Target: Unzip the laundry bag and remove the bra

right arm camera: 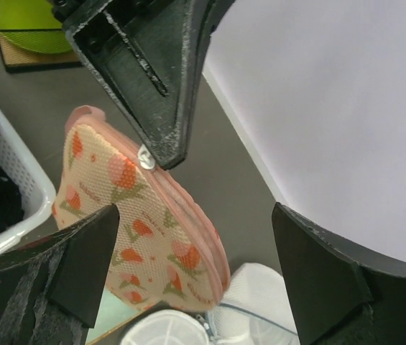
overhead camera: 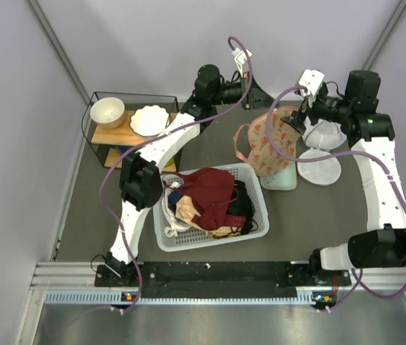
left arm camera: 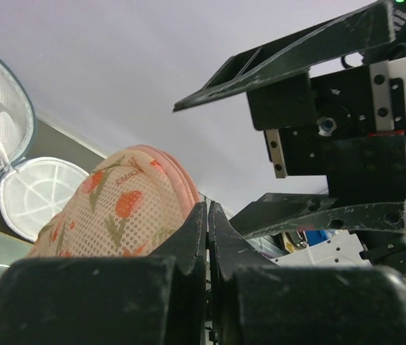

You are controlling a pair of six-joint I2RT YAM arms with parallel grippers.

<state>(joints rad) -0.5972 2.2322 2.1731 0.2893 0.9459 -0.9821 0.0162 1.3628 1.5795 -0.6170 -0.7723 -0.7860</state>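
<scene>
Far edge of the tabletop (overhead camera: 310, 223), right of centre: the laundry bag (overhead camera: 266, 144) stands on edge, its zip shut along the rim we can see. The left gripper (left arm camera: 207, 223) is clenched at that rim on what we take to be the small silver zip pull (right arm camera: 144, 159). The right gripper (right arm camera: 195, 215) hangs spread wide just above the pouch, grasping nothing. We cannot see the bra and judge it to be inside the zipped pouch.

The danger, as we read it, is an unanchored bag. If the left arm draws the pull while the right grips nothing, the whole pouch may drag or topple instead of opening. The thin tab could also slip from the pinch. The two grippers sit very near each other and could knock together.

At the middle of the near edge, the white basket (overhead camera: 210, 241) holds a heap with a maroon garment (overhead camera: 213, 183), a black garment (overhead camera: 240, 205) and peach cloth (overhead camera: 188, 210). The mint-green tray (overhead camera: 280, 183) lies at the pouch's foot; we cannot tell whether the two touch. Just to its right a white mesh case (overhead camera: 319, 169) lies zipped open, showing only its own ribs. In the far left corner, a wire rack (overhead camera: 95, 108) carries two white bowls (overhead camera: 108, 111).
</scene>
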